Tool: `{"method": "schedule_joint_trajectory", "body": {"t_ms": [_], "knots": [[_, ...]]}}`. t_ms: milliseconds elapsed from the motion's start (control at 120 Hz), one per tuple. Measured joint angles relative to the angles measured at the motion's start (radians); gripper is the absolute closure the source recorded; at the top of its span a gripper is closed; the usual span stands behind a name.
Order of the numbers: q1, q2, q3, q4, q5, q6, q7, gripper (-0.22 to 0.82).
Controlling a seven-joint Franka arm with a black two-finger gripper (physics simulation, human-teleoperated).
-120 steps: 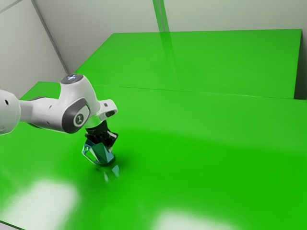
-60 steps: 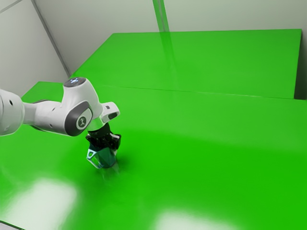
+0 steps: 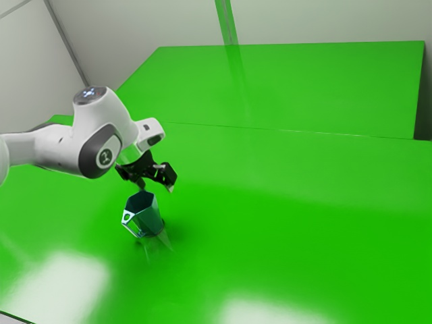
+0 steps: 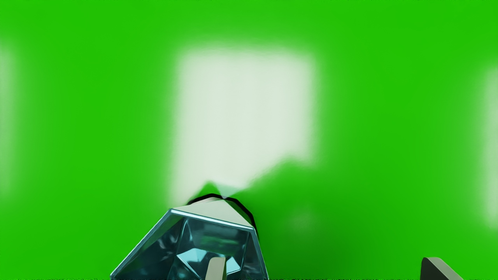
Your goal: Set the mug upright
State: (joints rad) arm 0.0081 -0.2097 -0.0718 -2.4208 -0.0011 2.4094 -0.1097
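Ext. view: the mug point(image 3: 146, 217) is on the table point(image 3: 283, 223), mouth up & base down, so it looks upright, w/ its handle point(image 3: 131, 229) toward the ext. view's left. The gripper point(image 3: 156, 188) hangs just above it, fingers spread, w/ nothing pinched btwn the 2 tips. Task looks abt. done; next move is prob. just to lift clear w/o a knock.

Wrist view: the 2 fingers point(image 4: 216, 268) stand wide apart. 1 tip overlaps the mug's open mouth, the other is well out past its side. The rim point(image 4: 212, 219) is angular, w/ flat faces below it.

Handling, my guess: stiff, fairly light, glossy & thus maybe slippery; could be glass or glazed, so treat as fragile. If it needs a re-grip, best hold is 2 opposite flat faces, approx. mid-height, w/ the handle kept out of the pinch. Main risk: a low tip catches the rim & tips it over.
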Motion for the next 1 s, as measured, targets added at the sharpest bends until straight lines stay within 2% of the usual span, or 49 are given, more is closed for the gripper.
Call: {"method": "schedule_joint_trajectory", "body": {"t_ms": [100,308,525,717,1000], "knots": [[0.000,0.008,-0.003,0.069,0.000,-0.056,0.001,0.05],[-0.005,0.070,-0.006,0.324,0.000,-0.293,0.003,0.03],[-0.005,0.123,-0.006,0.488,0.000,-0.493,0.004,0.03],[0.012,0.163,-0.027,0.605,0.004,-0.615,0.004,0.02],[0.005,0.188,-0.034,0.729,0.011,-0.729,0.005,0.02]]}}
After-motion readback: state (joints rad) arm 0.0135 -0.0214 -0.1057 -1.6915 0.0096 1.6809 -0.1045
